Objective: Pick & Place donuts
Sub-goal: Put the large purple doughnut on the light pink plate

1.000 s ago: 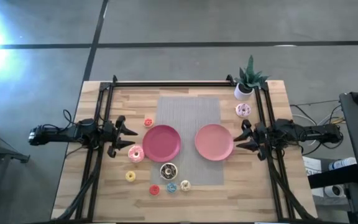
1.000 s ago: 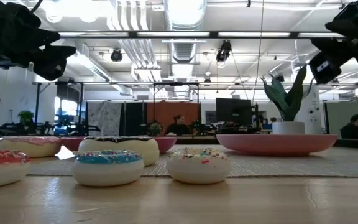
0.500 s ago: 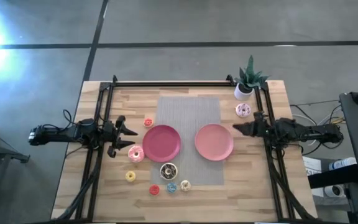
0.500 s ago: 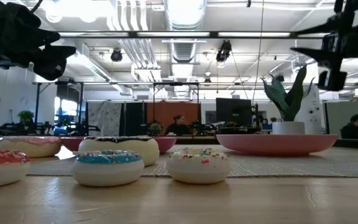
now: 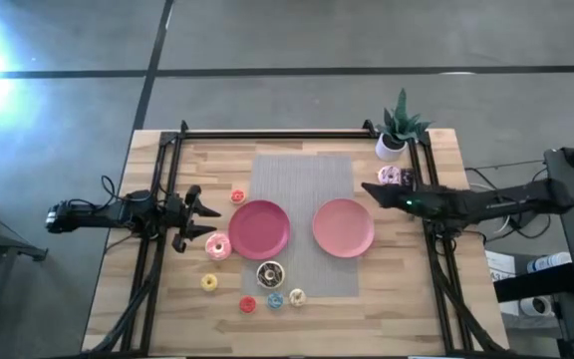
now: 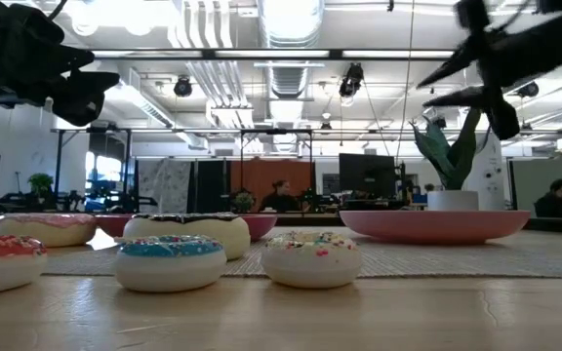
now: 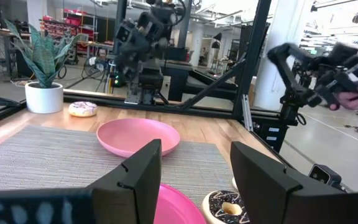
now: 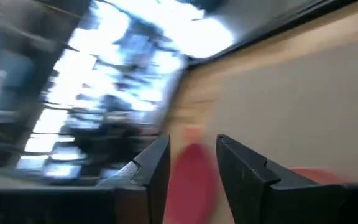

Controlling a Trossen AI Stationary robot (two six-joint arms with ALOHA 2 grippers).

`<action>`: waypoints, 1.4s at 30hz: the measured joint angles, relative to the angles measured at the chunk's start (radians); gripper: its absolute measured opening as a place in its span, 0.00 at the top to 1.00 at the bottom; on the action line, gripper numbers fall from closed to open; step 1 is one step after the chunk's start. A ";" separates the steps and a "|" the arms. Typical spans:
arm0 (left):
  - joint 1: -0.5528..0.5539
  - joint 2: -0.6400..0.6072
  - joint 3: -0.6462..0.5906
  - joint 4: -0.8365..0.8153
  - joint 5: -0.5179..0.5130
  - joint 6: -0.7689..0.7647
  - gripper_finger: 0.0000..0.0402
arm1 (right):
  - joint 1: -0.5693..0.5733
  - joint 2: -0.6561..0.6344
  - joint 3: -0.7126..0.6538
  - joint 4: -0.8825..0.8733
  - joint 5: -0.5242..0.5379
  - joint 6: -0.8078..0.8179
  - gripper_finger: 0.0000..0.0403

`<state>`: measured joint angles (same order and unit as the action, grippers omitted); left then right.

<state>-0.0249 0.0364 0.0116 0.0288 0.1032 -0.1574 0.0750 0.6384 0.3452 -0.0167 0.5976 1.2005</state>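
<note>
Several toy donuts lie flat on the table near its near-left part: pink (image 5: pixel 217 246), chocolate-iced (image 5: pixel 269 273), yellow (image 5: pixel 208 283), blue (image 5: pixel 274 299), cream (image 5: pixel 296 296) and two red-orange ones (image 5: pixel 237 196) (image 5: pixel 247 304). A pale pink-white donut (image 5: pixel 391 177) lies apart, near the right rail. My left gripper (image 5: pixel 214 220) hovers open above the table, left of the dark pink plate (image 5: pixel 260 228). My right gripper (image 5: pixel 370 189) hangs open in the air beside the pale donut, over the far edge of the lighter pink plate (image 5: pixel 344 227). The right wrist view is blurred.
A grey woven mat (image 5: pixel 302 170) lies under both plates. A potted plant (image 5: pixel 399 128) stands at the far right corner. Black frame rails (image 5: pixel 267 133) run along the far, left and right sides. Bare wood (image 5: pixel 387 289) shows at the near right.
My right gripper has moved up and toward the table's far and left edges, from beside the lighter plate to just beside the pale donut. It has rolled about its own axis on the way. The donuts and plates have stayed where they were.
</note>
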 joint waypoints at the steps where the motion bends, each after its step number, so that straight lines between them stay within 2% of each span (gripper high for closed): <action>1: 0.000 0.000 0.000 0.000 0.000 0.000 0.58 | 0.000 0.054 0.057 -0.104 0.027 0.017 0.69; 4: 0.000 0.000 0.000 0.000 0.000 0.000 0.58 | -0.001 0.222 0.233 -0.424 0.058 0.110 0.69; 8: 0.000 0.000 0.000 0.000 0.000 0.000 0.58 | -0.001 0.424 0.423 -0.755 0.026 0.225 0.65; 14: 0.000 0.000 0.000 0.000 0.000 0.000 0.58 | -0.024 0.618 0.586 -0.977 -0.057 0.265 0.44; 18: 0.000 0.000 0.000 0.000 0.000 0.000 0.58 | -0.118 0.709 0.636 -1.113 -0.198 0.323 0.33; 21: 0.000 0.000 0.000 0.000 0.000 0.000 0.58 | -0.192 0.779 0.658 -1.151 -0.229 0.282 0.29; 24: 0.000 0.000 0.000 0.000 0.000 0.000 0.58 | -0.263 0.845 0.684 -1.158 -0.227 0.176 0.28; 31: 0.000 0.000 0.000 0.000 0.000 0.000 0.58 | -0.421 0.969 0.690 -1.148 -0.210 -0.033 0.33; 42: 0.000 0.000 0.000 0.000 0.000 0.000 0.58 | -0.574 0.990 0.601 -1.003 -0.196 -0.140 0.38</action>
<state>-0.0250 0.0364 0.0119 0.0288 0.1032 -0.1570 -0.4989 1.6289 0.9458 -1.0201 0.4011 1.0610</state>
